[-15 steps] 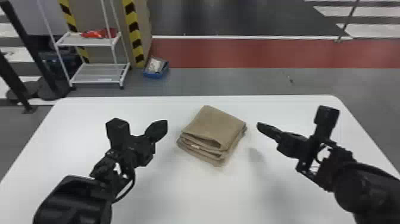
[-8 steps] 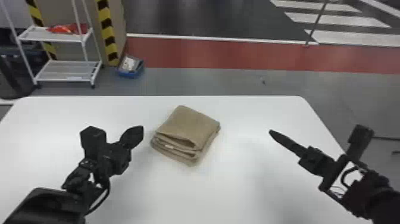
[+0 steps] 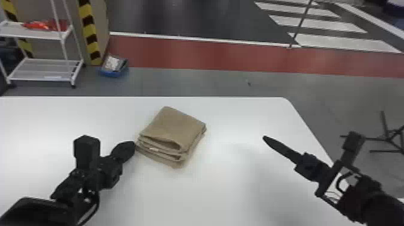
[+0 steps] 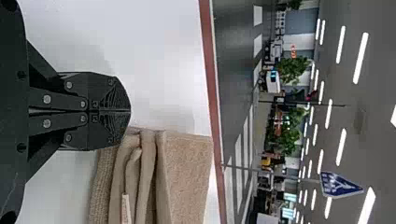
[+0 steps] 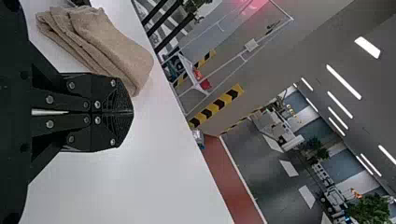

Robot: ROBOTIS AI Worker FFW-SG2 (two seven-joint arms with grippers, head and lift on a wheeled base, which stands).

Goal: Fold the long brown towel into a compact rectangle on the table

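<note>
The brown towel (image 3: 174, 132) lies on the white table as a compact stack of folded layers, turned at an angle, its layered edges toward the robot. Just left of it is my left gripper (image 3: 132, 145), fingers together and holding nothing. My right gripper (image 3: 265, 137) stands to the right of the towel with a wide gap between. The left wrist view has the left gripper (image 4: 130, 112) shut beside the layers of the towel (image 4: 187, 177). In the right wrist view the right gripper (image 5: 132, 112) is also shut, with the towel (image 5: 109, 42) farther off.
The white table (image 3: 225, 195) extends around the towel, its far edge a little beyond it. On the floor behind stand a white shelf cart (image 3: 45, 69) and a blue box (image 3: 113, 67). A black stand (image 3: 387, 138) is off the table's right side.
The head view has swung to the right, shifting table and towel leftward in it. My right gripper has moved away from the towel, farther to the right. The towel keeps its folded shape.
</note>
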